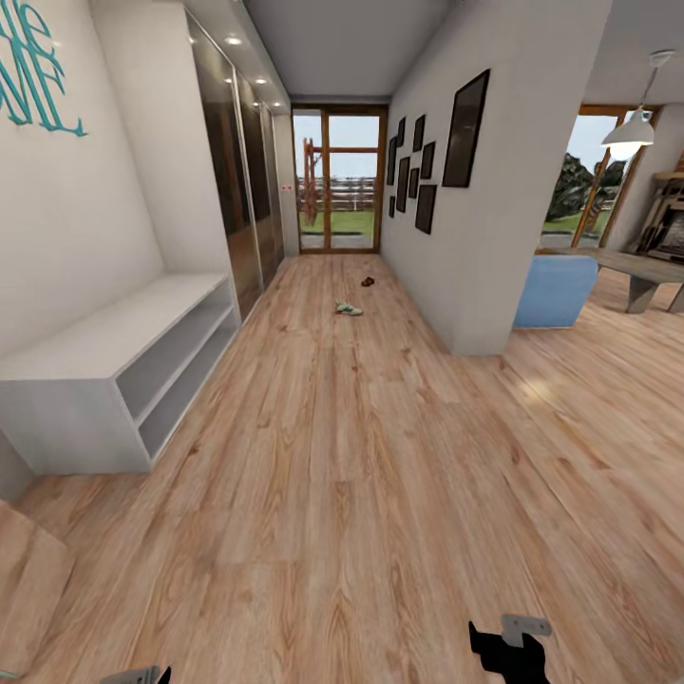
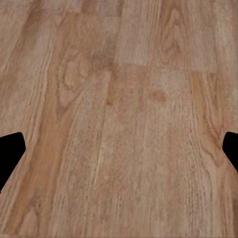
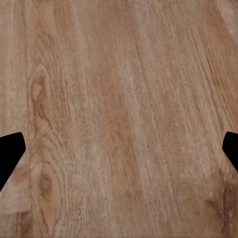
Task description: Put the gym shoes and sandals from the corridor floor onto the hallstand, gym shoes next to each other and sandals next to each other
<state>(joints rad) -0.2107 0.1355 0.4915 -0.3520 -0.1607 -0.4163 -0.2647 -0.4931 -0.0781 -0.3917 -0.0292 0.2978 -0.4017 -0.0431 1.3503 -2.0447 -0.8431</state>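
Nothing racked yet: a gym shoe point(image 1: 348, 308) and a sandal point(image 1: 367, 280) lie far down the corridor floor point(image 1: 361, 475); the shoe rack point(image 1: 104, 366) looks bare. Left gripper point(image 2: 119, 151) and right gripper point(image 3: 119, 151) both spread apart, empty.

The floor point(image 1: 361, 475) lies bare and wide between the rack point(image 1: 114, 370) on the left and the wall corner point(image 1: 475, 323) on the right. Far down the corridor a gym shoe point(image 1: 349, 309) and, beyond it, a sandal point(image 1: 368, 281) lie on the planks, near each other, with open floor around both. The rack's top and both open shelves carry nothing, and their front is unblocked. A wooden panel edge point(image 1: 28, 579) juts in at the near left beside the rack's end. Both wrist views look onto bare planks, the fingertips of the left gripper point(image 2: 119, 153) and right gripper point(image 3: 119, 153) standing wide apart with nothing between them. To the right, a blue seat point(image 1: 556, 290) and a table point(image 1: 636, 271) stand past the corner.
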